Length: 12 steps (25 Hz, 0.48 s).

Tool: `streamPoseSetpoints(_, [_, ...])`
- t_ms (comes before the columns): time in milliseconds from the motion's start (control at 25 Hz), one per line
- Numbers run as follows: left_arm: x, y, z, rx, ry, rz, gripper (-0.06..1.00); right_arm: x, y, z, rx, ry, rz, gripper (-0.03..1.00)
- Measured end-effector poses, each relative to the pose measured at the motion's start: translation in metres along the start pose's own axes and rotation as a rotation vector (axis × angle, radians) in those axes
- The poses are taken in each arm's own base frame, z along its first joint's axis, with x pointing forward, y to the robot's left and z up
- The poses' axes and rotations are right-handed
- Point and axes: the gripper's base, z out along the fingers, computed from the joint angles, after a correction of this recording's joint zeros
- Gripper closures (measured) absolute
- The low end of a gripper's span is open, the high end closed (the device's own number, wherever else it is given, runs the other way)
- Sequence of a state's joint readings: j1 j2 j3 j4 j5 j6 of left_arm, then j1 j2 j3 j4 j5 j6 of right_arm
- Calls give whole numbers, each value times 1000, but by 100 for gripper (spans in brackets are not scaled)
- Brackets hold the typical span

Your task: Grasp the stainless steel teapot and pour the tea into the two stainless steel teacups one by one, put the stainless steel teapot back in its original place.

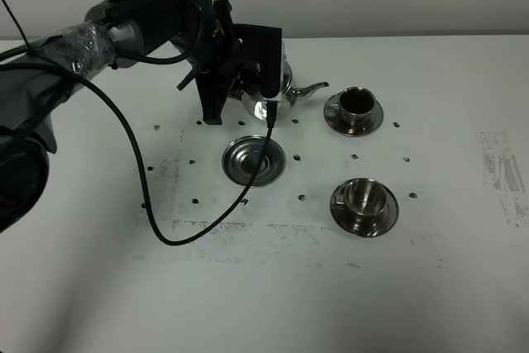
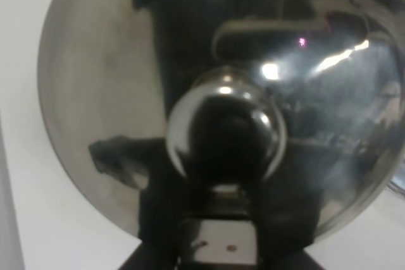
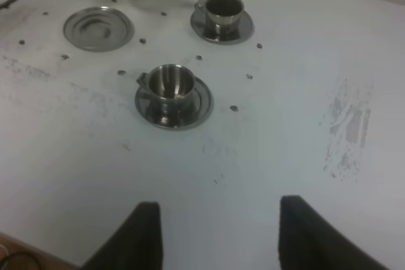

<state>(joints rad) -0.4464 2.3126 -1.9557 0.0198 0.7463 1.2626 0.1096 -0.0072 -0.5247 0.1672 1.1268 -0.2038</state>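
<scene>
On the white bench [image 1: 248, 303], a shiny stainless steel teapot [image 1: 288, 88] hangs in the left end effector [image 1: 266, 97].
Nearest, the right end effector [image 3: 218, 232] idles wide; beyond the empty round steel dish [image 1: 254, 160], the clamped teapot's spout [image 1: 312, 87] points right toward the farther steel teacup [image 1: 355, 105].
</scene>
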Motion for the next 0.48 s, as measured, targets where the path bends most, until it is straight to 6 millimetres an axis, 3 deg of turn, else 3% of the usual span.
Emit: streamPoseSetpoints(480, [-3,1,25,-5,-37,-30,77,0,0,0,0,0,0,56])
